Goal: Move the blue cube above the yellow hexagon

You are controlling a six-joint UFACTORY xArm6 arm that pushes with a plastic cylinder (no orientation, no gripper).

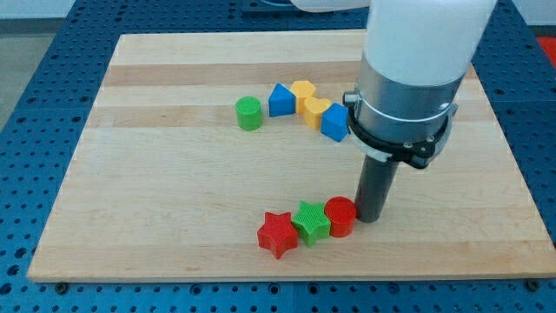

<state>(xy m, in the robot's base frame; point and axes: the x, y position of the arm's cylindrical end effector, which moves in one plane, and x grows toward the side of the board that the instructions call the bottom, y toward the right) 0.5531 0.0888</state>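
The blue cube point(334, 122) lies right of centre in the upper half of the board, partly behind the arm's housing. It touches a yellow heart-like block point(314, 111) on its left. The yellow hexagon point(302, 89) lies just above and left of that, next to a blue triangular block point(281, 100). My tip point(370, 218) rests on the board well below the blue cube, right beside the red cylinder point(340, 216), at its right side.
A green cylinder point(248, 113) stands left of the blue triangular block. A red star point(277, 233) and a green star point(311, 222) form a row with the red cylinder near the board's bottom edge point(287, 276). The arm's wide housing point(408, 87) hides the board's upper right.
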